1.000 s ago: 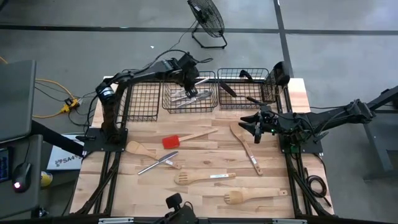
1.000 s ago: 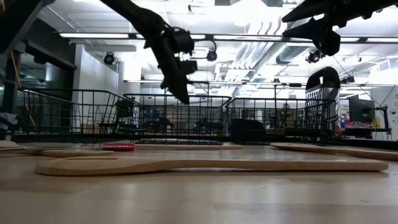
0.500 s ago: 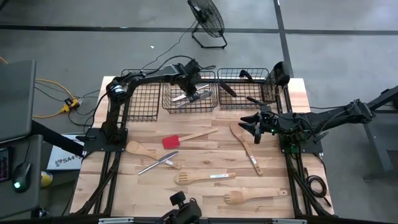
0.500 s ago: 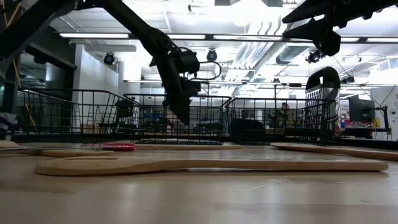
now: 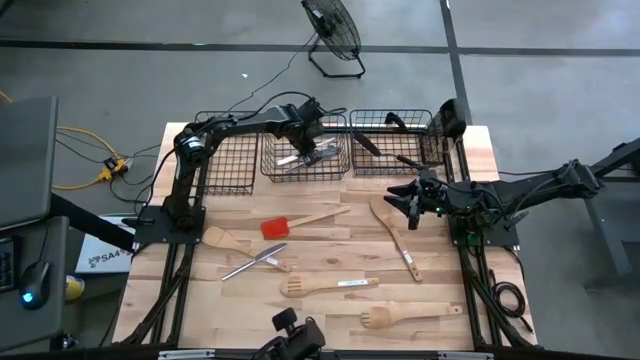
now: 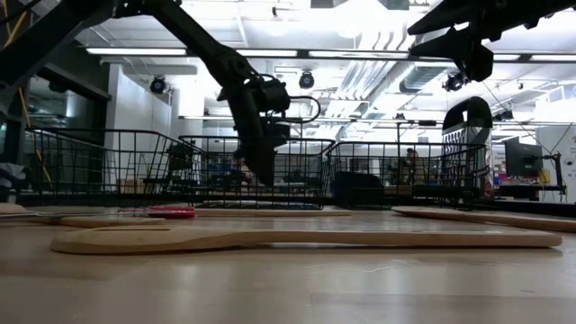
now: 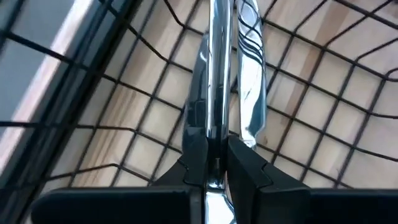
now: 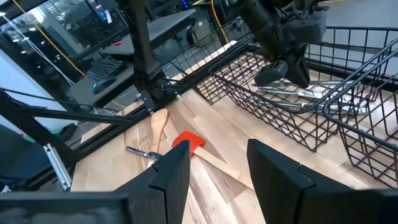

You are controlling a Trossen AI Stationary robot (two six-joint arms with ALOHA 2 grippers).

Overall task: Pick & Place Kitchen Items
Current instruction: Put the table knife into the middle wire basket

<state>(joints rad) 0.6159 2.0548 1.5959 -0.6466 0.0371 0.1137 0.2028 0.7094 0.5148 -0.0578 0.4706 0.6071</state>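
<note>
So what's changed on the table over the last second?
The left pincer, shut on a silver utensil, has come down into the middle basket. The right pincer stayed open above the table, and the loose utensils did not move.

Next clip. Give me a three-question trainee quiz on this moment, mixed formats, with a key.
1. True or false: the left hand is shut on a silver metal utensil over the middle wire basket.
2. Which item lies nearest the red-headed spatula? A) silver knife B) black-handled tool in the right basket C) slotted wooden spatula at the front
3. Fill in: the right hand hovers with nothing between its ____ fingers.

Key: 1 true; 2 A; 3 open
</note>
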